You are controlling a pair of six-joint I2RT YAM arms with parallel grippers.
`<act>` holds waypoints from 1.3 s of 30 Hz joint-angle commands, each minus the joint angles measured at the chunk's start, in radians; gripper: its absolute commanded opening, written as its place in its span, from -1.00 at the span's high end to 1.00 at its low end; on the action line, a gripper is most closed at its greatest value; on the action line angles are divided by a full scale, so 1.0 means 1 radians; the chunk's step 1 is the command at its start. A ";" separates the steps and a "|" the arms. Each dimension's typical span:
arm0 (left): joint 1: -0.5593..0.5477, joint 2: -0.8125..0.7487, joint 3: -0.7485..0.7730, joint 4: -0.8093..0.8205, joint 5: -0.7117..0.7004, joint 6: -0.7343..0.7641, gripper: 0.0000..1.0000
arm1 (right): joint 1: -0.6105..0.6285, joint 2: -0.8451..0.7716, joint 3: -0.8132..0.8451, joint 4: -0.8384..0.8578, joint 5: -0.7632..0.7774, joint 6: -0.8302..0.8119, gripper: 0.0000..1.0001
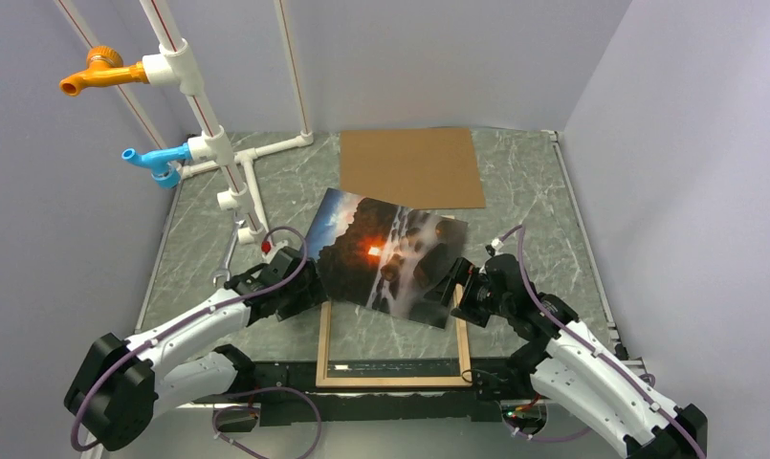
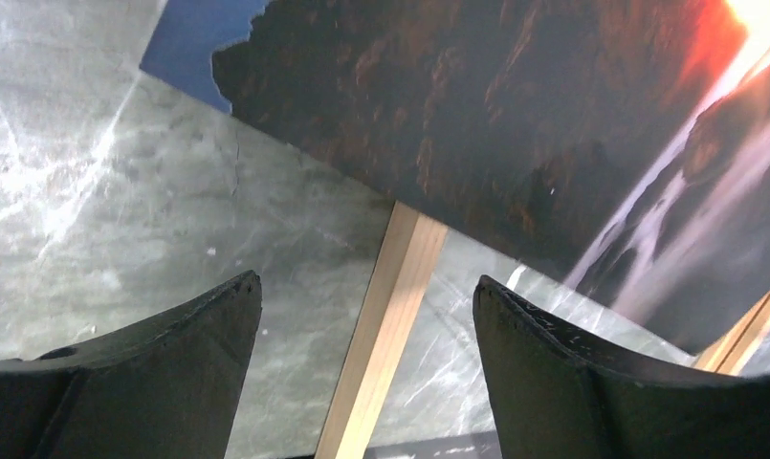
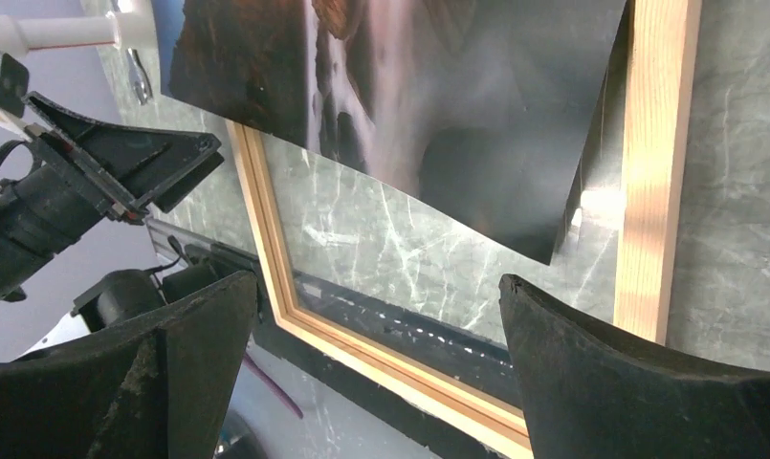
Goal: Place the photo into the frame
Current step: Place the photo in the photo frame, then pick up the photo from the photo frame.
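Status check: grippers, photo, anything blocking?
Left gripper open, right gripper open, both empty. Photo lying skewed over frame, not seated. Nothing else on frame; brown board beyond.

The grey marbled worktop (image 1: 534,210) bore the frame (image 1: 390,381) at its near edge, the photo (image 1: 362,249) askew over it, a brown board (image 1: 411,167) behind.

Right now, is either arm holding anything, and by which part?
Nothing is held. The left gripper and the right gripper both stand open, clear of the photo, which lies skewed across the frame.

Photo (image 1: 385,258) askew over frame (image 1: 390,381)
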State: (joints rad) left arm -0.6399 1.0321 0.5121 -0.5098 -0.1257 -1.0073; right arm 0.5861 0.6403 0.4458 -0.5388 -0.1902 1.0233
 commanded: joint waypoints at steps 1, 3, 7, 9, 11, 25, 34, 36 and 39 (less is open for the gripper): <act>0.056 -0.021 -0.052 0.188 0.051 -0.013 -0.68 | 0.004 -0.035 0.068 -0.084 0.071 -0.032 -0.99; 0.071 -0.042 -0.086 0.256 0.056 -0.025 -0.66 | 0.004 -0.050 0.075 -0.095 0.088 -0.033 -0.99; 0.084 -0.085 -0.130 0.324 0.029 -0.060 -0.58 | 0.004 -0.054 0.076 -0.086 0.091 -0.033 -0.99; 0.087 -0.103 -0.153 0.356 0.012 -0.078 -0.53 | 0.004 -0.042 0.074 -0.077 0.088 -0.035 -0.99; 0.096 -0.115 -0.185 0.412 0.008 -0.094 -0.47 | 0.005 -0.028 0.074 -0.066 0.085 -0.037 -0.99; 0.159 -0.090 -0.278 0.670 0.041 -0.096 0.02 | 0.004 0.007 0.112 -0.053 0.094 -0.070 -0.99; 0.161 -0.173 -0.247 0.589 0.012 -0.038 1.00 | 0.004 0.073 0.180 -0.054 0.105 -0.154 -0.99; 0.160 -0.190 -0.228 0.564 0.027 -0.039 1.00 | 0.004 0.107 0.217 -0.058 0.110 -0.205 -0.99; 0.159 -0.217 -0.202 0.529 0.063 -0.063 1.00 | 0.006 0.166 0.278 -0.063 0.121 -0.289 -0.99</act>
State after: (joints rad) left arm -0.4858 0.8528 0.2455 0.0547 -0.0975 -1.0672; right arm 0.5861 0.7536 0.6231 -0.6121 -0.1013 0.8600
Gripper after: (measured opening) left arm 0.010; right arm 0.994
